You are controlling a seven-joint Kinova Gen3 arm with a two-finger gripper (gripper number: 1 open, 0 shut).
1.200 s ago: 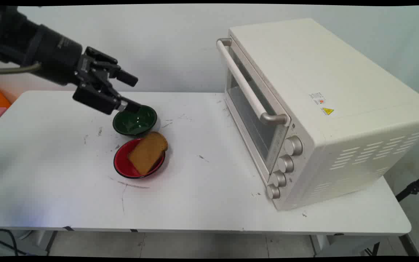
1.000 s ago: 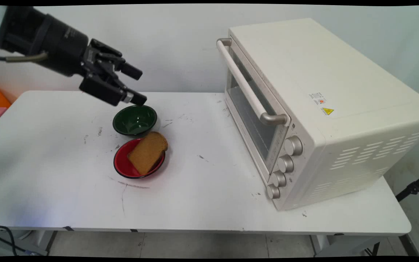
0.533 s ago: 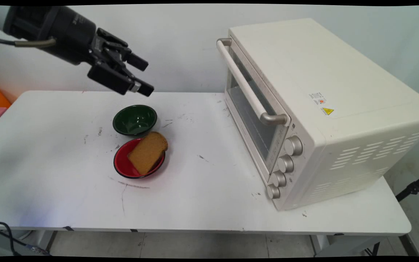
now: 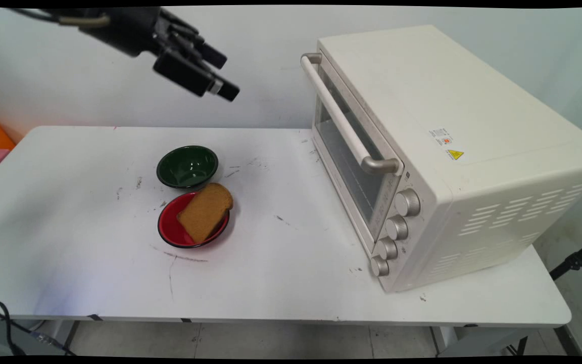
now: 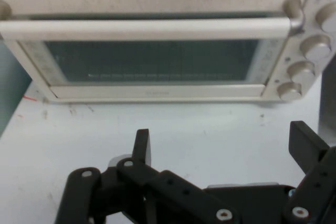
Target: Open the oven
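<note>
This looks like a robotics lab staged as a kitchen: a bare white worktop [image 4: 291, 283] against a plain wall, a cream toaster oven [image 4: 447, 151] on it, and a black stand leg [image 4: 574, 260] on the floor beside the oven.

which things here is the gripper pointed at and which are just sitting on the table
Gripper's end: gripper, open, held high, empty, facing the toaster oven, door closed.
Just sitting: empty green bowl; red bowl holding a bread slice; white table.
</note>
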